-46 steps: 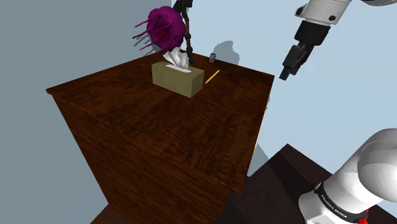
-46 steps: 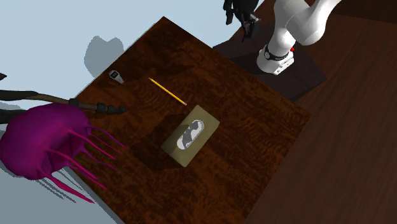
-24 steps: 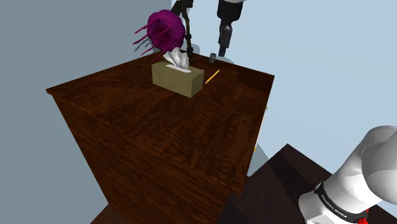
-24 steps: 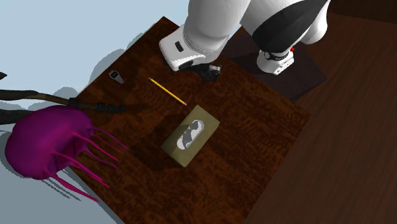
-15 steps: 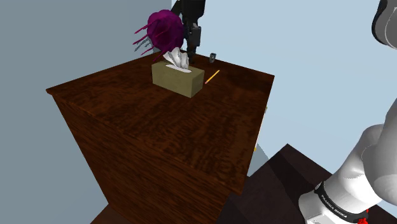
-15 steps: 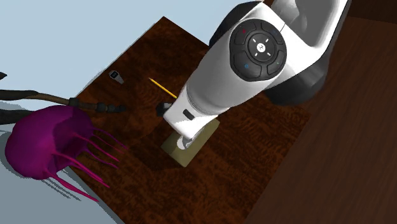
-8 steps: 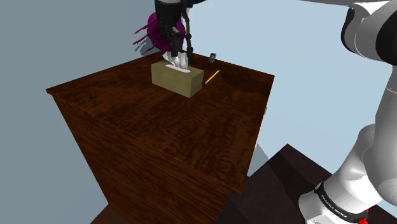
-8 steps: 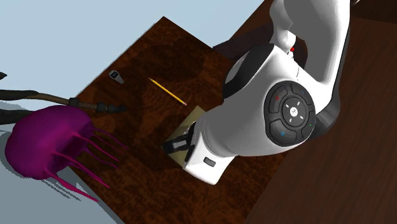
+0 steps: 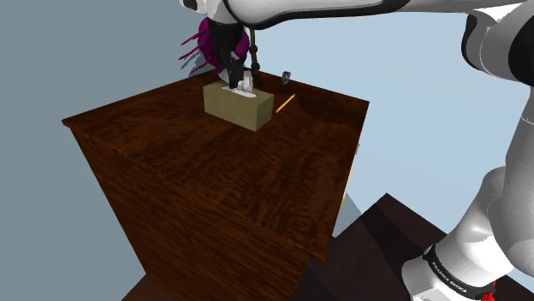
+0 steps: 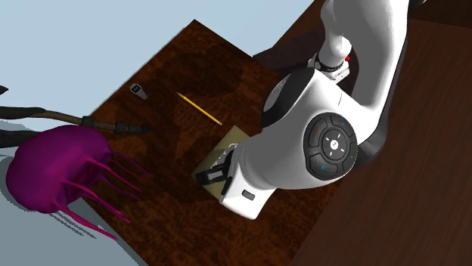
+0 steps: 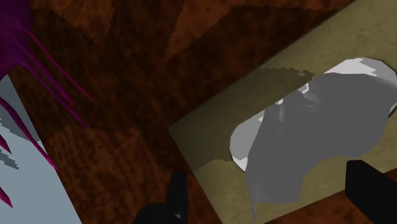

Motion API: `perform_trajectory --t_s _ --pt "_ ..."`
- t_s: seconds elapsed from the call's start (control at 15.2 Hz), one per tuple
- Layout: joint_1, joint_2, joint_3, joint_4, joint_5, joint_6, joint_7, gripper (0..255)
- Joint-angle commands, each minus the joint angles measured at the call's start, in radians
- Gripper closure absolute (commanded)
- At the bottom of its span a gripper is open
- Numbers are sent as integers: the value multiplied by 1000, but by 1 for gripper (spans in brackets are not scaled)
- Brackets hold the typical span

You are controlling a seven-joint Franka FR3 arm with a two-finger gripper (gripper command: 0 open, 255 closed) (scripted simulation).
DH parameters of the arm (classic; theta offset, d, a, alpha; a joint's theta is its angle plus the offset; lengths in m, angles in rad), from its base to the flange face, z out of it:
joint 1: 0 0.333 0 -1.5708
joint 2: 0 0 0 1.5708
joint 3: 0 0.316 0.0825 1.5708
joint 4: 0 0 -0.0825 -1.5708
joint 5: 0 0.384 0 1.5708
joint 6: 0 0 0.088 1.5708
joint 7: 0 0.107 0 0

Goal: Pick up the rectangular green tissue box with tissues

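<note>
Gripper point(image 11: 270, 184), 2 fingers point(image 11: 177, 198) apart, abv tissue box point(image 9: 240, 109)

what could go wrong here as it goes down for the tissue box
1. The open pincer hangs over the white tissue; closing here might pinch only that, not the olive tissue box.
2. One finger appears to sit above the box's top, so descending could press on it.
3. The purple spiked object stands close behind; the arm may brush it.

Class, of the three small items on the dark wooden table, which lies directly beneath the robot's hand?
The olive-green rectangular tissue box: the open black hand hangs over its white tissue, while the yellow pencil and small grey object lie apart.
</note>
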Motion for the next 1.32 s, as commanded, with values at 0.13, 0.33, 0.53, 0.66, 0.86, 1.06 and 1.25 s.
perform_trajectory --t_s 0.13,0.33,0.53,0.66,0.86,1.06,1.25 --pt "-1 -2 0 -4 0 3 1 255" --pt "0 -4 0 -7 0 3 2 255" --pt "0 -1 0 -3 0 2 1 255" --pt "1 1 0 13 1 -10 -4 255" --pt "6 10 1 65 2 -52 -18 255" --pt "13 23 2 123 2 -95 -33 255" --pt "21 39 2 188 0 -142 -48 255"
